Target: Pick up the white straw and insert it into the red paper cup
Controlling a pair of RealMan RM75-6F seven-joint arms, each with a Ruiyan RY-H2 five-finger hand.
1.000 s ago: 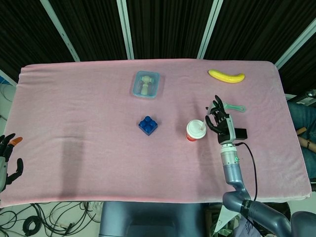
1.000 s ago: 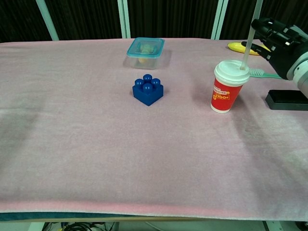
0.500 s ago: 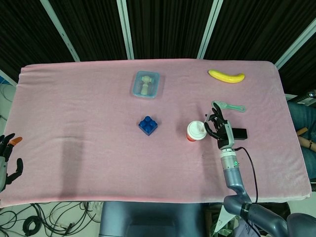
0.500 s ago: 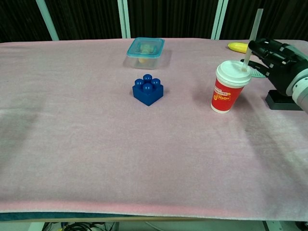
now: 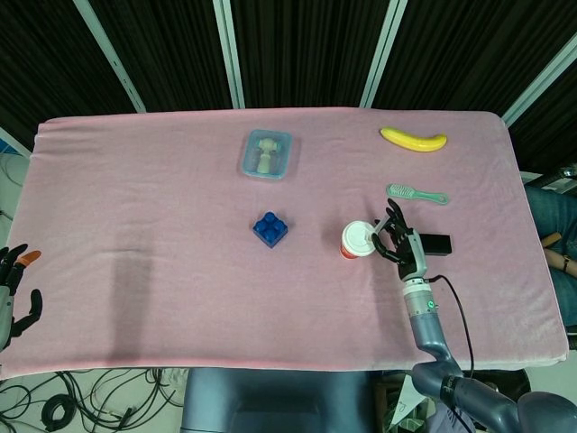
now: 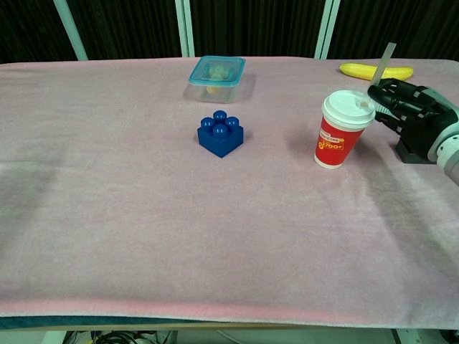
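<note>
The red paper cup (image 6: 340, 137) with a white lid stands right of the table's middle; from above it shows as a cup (image 5: 356, 242) just left of my right hand (image 5: 401, 247). The white straw (image 6: 384, 63) sticks up out of the lid, leaning to the right. My right hand (image 6: 414, 117) is beside the cup at lid height, fingertips pinching the straw just above the lid. My left hand (image 5: 13, 294) hangs off the table's front left corner with fingers apart, holding nothing.
A blue brick (image 6: 221, 134) sits left of the cup, and a lidded clear container (image 6: 217, 76) lies behind it. A banana (image 5: 413, 139) and a green brush (image 5: 416, 193) lie behind my right hand. A black box (image 5: 438, 244) sits just right of it.
My right hand has come down toward the lid with the straw, which now sits lower in the cup and leans more to the right. The left hand has not moved.
</note>
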